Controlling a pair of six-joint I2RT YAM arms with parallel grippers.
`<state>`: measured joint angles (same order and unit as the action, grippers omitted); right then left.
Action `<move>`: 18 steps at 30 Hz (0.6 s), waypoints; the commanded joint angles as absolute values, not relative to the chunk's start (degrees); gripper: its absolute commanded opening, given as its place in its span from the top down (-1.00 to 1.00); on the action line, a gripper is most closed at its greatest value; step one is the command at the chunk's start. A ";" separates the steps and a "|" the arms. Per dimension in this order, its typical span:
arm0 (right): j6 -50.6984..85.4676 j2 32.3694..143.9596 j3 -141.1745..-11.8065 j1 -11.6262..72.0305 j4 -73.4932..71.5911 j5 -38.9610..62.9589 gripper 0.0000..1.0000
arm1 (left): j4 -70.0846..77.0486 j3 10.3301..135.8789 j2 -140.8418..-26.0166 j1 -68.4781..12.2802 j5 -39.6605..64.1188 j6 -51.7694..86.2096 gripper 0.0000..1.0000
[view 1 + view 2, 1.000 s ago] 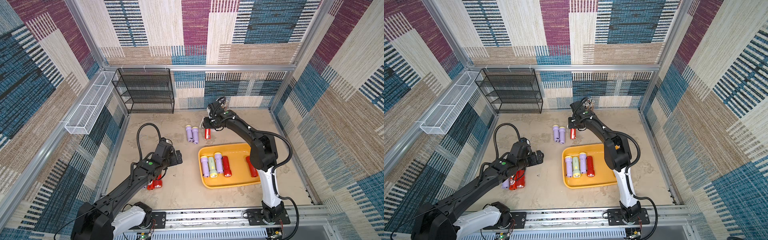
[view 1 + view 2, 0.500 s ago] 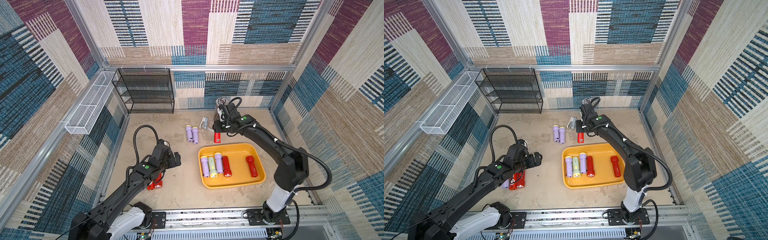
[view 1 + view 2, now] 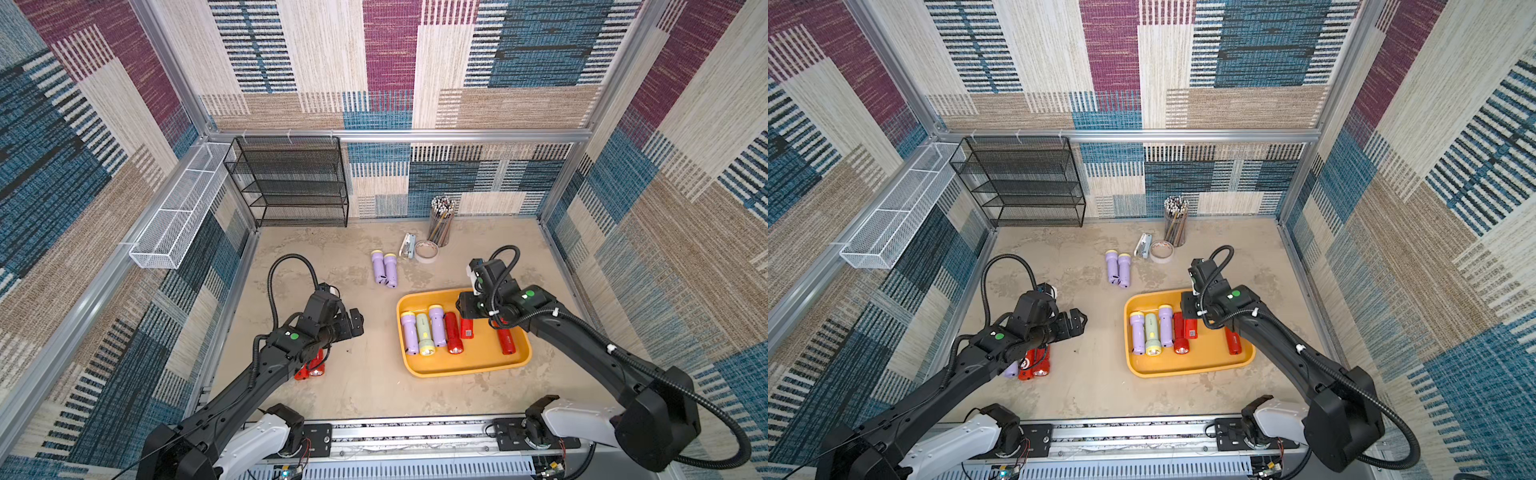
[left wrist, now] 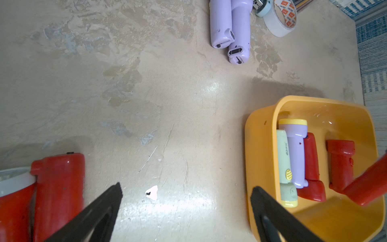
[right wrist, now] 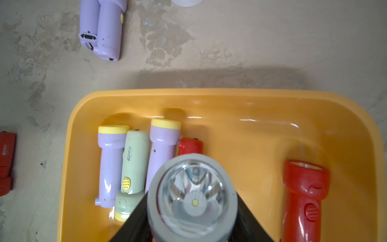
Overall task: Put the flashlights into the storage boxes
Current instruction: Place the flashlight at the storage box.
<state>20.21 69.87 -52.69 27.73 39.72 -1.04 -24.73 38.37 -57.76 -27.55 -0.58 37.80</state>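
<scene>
The yellow-orange storage box [image 3: 469,368] [image 3: 1187,365] holds a row of lilac, pale green, lilac and red flashlights [image 3: 424,334], plus another red one [image 3: 505,340] further right. My right gripper [image 3: 467,309] [image 5: 192,209] is shut on a red flashlight [image 3: 466,329], whose lens [image 5: 192,199] faces the wrist camera, low over the box beside the row. My left gripper [image 3: 356,322] [image 4: 186,187] is open over bare table. Red flashlights [image 3: 311,368] lie under the left arm. Two lilac flashlights [image 3: 384,269] lie behind the box.
A black mesh rack [image 3: 291,183] stands at the back left and a white wire basket [image 3: 178,216] hangs on the left wall. A cup of pencils [image 3: 440,220], a tape roll [image 3: 426,250] and a small pale blue item [image 3: 408,246] sit at the back.
My right arm has carried the red flashlight from the back of the table, near the pencils, forward to over the box. The left gripper has barely shifted and stays open.
</scene>
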 commanded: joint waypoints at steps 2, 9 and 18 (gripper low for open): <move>22.44 67.01 -47.76 27.77 35.59 -0.25 0.00 | -25.78 38.69 -57.20 -27.59 0.40 39.03 -0.98; 22.44 67.68 -46.08 27.78 34.04 -1.75 -0.04 | -26.98 38.06 -55.56 -27.57 0.26 39.97 -0.97; 22.19 74.14 -44.48 27.82 29.61 -1.75 -0.04 | -28.73 38.21 -54.14 -27.60 -0.68 39.37 -0.97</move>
